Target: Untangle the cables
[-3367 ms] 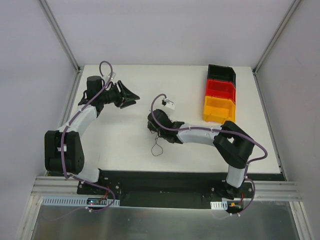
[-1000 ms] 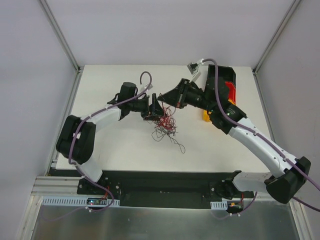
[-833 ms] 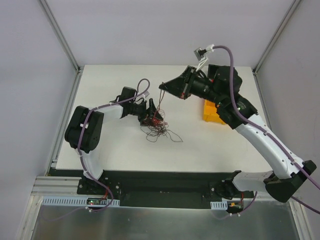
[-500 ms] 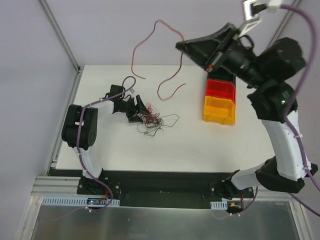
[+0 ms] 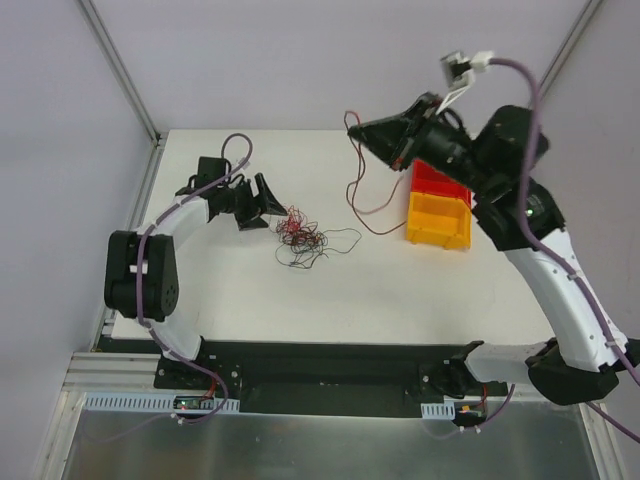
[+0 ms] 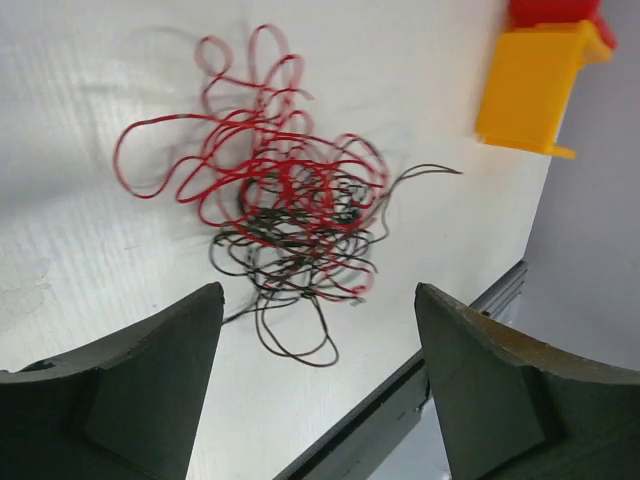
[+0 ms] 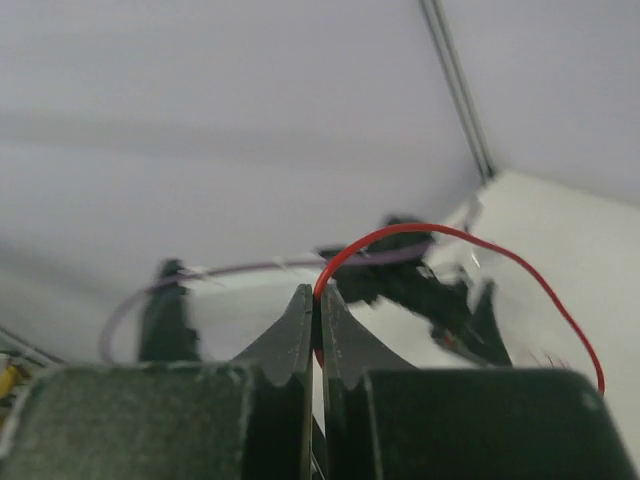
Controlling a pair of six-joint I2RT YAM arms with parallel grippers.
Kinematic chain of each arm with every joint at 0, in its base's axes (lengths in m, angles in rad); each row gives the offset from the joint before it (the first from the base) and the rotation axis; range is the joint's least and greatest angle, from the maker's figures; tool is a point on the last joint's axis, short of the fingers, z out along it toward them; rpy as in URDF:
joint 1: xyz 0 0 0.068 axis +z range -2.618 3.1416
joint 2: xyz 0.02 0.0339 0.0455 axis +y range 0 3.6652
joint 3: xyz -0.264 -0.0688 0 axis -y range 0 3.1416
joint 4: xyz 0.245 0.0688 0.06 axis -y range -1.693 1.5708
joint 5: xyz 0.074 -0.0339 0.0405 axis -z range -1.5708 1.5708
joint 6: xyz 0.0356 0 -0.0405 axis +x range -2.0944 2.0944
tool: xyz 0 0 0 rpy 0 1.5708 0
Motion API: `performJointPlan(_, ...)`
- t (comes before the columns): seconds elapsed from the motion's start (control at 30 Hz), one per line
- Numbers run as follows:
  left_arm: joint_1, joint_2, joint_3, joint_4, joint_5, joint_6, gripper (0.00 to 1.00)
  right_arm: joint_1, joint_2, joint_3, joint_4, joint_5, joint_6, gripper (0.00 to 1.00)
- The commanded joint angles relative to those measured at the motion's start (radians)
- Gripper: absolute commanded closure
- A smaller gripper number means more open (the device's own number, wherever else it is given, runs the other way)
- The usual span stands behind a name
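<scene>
A loose tangle of thin red and black cables [image 5: 303, 238] lies on the white table; it fills the left wrist view [image 6: 285, 220]. My left gripper [image 5: 268, 204] is open and empty, low over the table just left of the tangle, its fingers [image 6: 130, 390] apart in front of it. My right gripper [image 5: 368, 132] is raised high at the back right and shut on one red cable [image 5: 356, 185], which hangs free down toward the table. In the right wrist view the red cable [image 7: 480, 245] arcs out from between the shut fingertips [image 7: 317, 295].
Three stacked bins stand at the back right: yellow [image 5: 438, 222], red [image 5: 437, 178] and a black one mostly hidden behind my right arm. The yellow bin also shows in the left wrist view [image 6: 535, 90]. The table's front edge [image 5: 330, 343] runs below the tangle.
My right gripper pulled one red cable out of the tangle and lifted it high, then came down a little. My left gripper let go of the tangle and drew back to the left.
</scene>
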Motion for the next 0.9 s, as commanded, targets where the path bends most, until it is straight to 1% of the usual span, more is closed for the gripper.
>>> performJointPlan(0.0,-0.008,-0.209,0.028,-0.026,-0.016,0.08,0.23,-0.01,-0.109,-0.243,-0.013,0.13,-0.109,0.99)
performJointPlan(0.07,-0.008,-0.26,0.039,-0.024,-0.011,0.092,0.21,-0.016,-0.144,-0.337,-0.042,0.155,-0.128,0.99)
performJointPlan(0.13,-0.012,-0.315,0.046,-0.023,-0.005,0.112,0.21,-0.021,-0.167,-0.42,-0.07,0.144,-0.135,0.99)
performJointPlan(0.27,-0.064,-0.384,0.054,-0.013,0.009,0.152,0.23,-0.021,-0.208,-0.546,-0.177,0.104,-0.175,0.99)
performJointPlan(0.37,-0.118,-0.409,0.062,-0.013,0.022,0.172,0.23,-0.019,-0.254,-0.59,-0.292,0.081,-0.236,0.99)
performJointPlan(0.43,-0.147,-0.414,0.075,-0.013,0.056,0.181,0.23,-0.021,-0.305,-0.613,-0.367,0.083,-0.269,0.99)
performJointPlan(0.57,-0.227,-0.424,0.082,0.026,0.148,0.2,0.23,-0.021,-0.388,-0.627,-0.435,0.101,-0.292,1.0)
performJointPlan(0.63,-0.271,-0.433,0.076,0.049,0.185,0.215,0.23,-0.021,-0.415,-0.615,-0.463,0.162,-0.29,0.99)
performJointPlan(0.7,-0.302,-0.44,0.066,0.056,0.173,0.224,0.23,-0.019,-0.439,-0.594,-0.475,0.257,-0.286,0.99)
performJointPlan(0.8,-0.319,-0.443,0.06,0.059,0.156,0.224,0.24,-0.022,-0.445,-0.548,-0.494,0.394,-0.3,1.0)
performJointPlan(0.83,-0.319,-0.44,0.06,0.057,0.156,0.223,0.24,-0.024,-0.433,-0.528,-0.506,0.463,-0.339,0.99)
performJointPlan(0.87,-0.319,-0.437,0.06,0.057,0.154,0.22,0.24,-0.027,-0.417,-0.508,-0.514,0.498,-0.359,0.99)
